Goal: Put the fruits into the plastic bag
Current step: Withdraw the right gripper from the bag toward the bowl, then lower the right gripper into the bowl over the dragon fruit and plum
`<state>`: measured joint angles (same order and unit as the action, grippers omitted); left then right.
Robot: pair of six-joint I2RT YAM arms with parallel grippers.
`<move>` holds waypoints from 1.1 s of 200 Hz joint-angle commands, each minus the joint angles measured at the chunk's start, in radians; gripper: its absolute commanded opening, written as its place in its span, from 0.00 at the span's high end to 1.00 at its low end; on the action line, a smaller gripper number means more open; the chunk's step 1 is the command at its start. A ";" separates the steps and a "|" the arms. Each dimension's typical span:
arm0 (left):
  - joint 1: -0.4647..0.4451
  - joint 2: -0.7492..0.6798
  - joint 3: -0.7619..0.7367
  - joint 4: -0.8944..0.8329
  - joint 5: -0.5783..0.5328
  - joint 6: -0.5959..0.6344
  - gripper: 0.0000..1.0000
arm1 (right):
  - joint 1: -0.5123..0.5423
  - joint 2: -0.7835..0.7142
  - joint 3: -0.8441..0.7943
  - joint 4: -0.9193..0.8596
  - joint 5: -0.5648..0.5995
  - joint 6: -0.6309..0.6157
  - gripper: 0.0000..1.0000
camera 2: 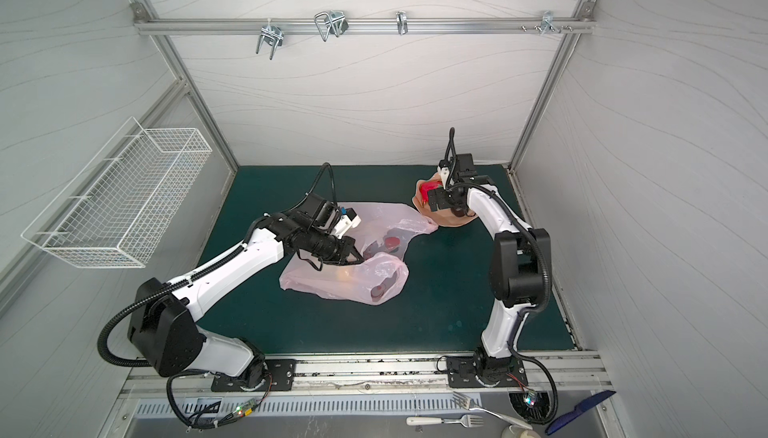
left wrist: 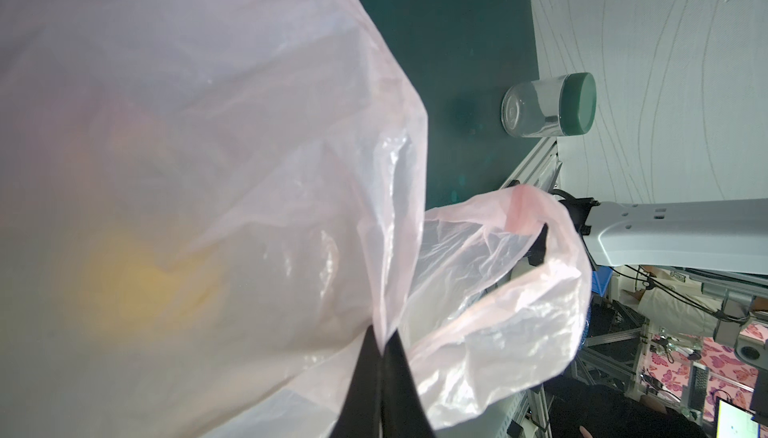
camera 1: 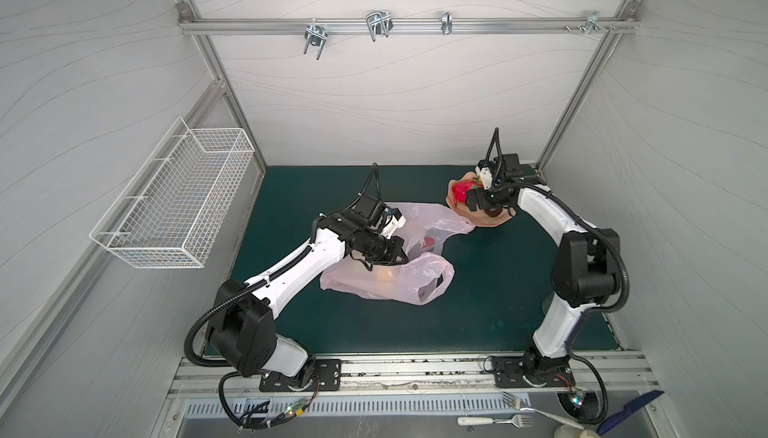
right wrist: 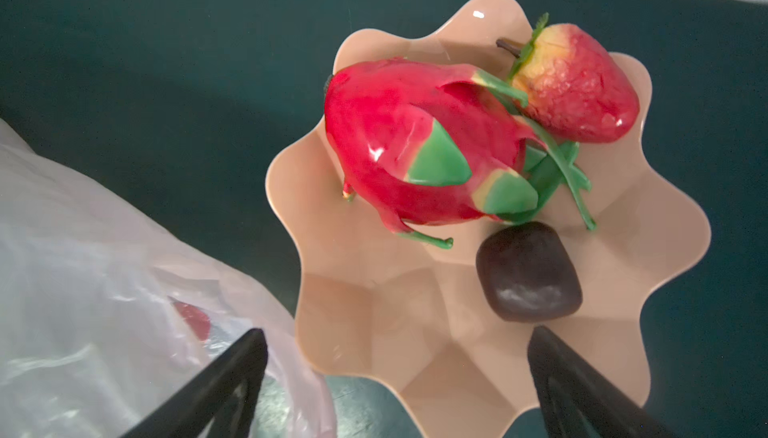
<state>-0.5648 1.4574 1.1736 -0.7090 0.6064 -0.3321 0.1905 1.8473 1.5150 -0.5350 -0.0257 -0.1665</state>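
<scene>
Right wrist view: the right claw point(right wrist: 399, 332) is seen spread wide and empty, poised over the plate point(right wrist: 648, 228). Nearest to it lies the dark round fruit point(right wrist: 528, 274). Beyond that comes the dragon fruit point(right wrist: 407, 136), and the strawberry point(right wrist: 577, 91) rests against the dragon fruit's green tips. All 3 are on the plate and none is bagged yet.

The left claw point(left wrist: 382, 340) is seen closed on a fold of the plastic bag point(left wrist: 249, 124), the thin film pinched between its tips and held up off the surface point(left wrist: 457, 20).

In both top views the bag is spread near the middle of the surface, with the left claw at its mouth. The plate is found at about 1 o'clock from the bag, just beside 1 handle; whether they touch cannot be told.

Through the film, 2 red shapes point(camera 2: 392, 242) and a yellow shape point(left wrist: 141, 278) can be made out, so part of the job is judged done. The exact count inside cannot be told. The 3 fruits on the plate are what is left to move.
</scene>
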 commanded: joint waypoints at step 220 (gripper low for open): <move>0.000 0.082 0.061 -0.053 0.002 0.034 1.00 | 0.013 0.378 0.326 -0.027 -0.010 -0.379 0.01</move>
<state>-0.5648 1.5249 1.1820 -0.7536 0.6064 -0.3202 0.1997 2.1941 1.8496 -0.5068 -0.0116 -0.5076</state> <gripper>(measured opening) 0.048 0.990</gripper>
